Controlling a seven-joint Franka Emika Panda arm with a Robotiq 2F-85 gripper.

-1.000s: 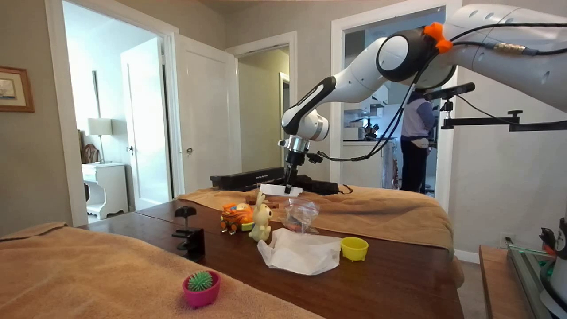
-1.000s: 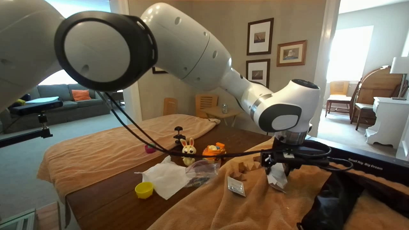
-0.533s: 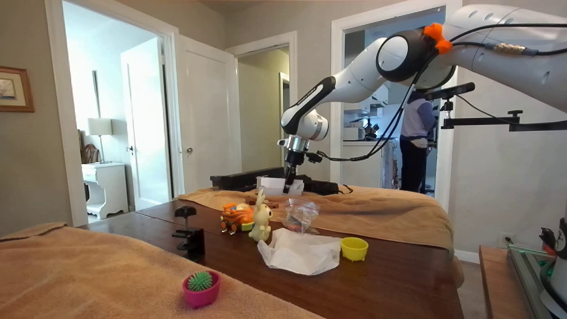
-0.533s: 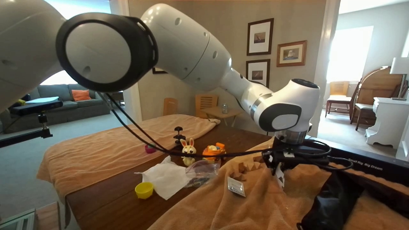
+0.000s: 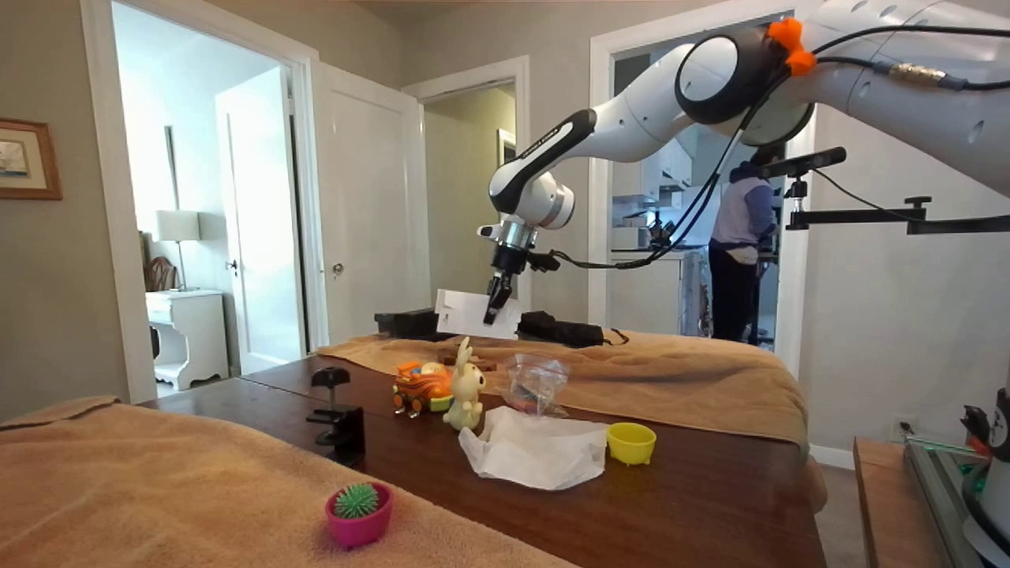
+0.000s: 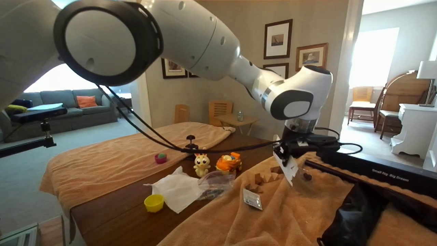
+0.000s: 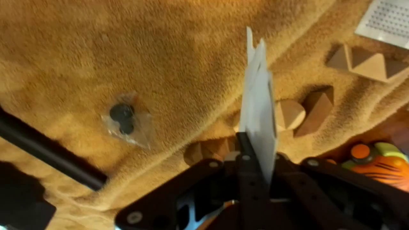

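While the end effector [image 5: 492, 311] pinches the folded white card [image 5: 464, 315] above the towel [image 5: 678, 386] | light, even pressure suits its thin layers | slow motion should limit swinging

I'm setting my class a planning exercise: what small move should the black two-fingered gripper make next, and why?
Probably lift slightly higher, jaws shut: the gripper holds a folded white card above the tan plush towel, where small brown wooden blocks below might catch the card.
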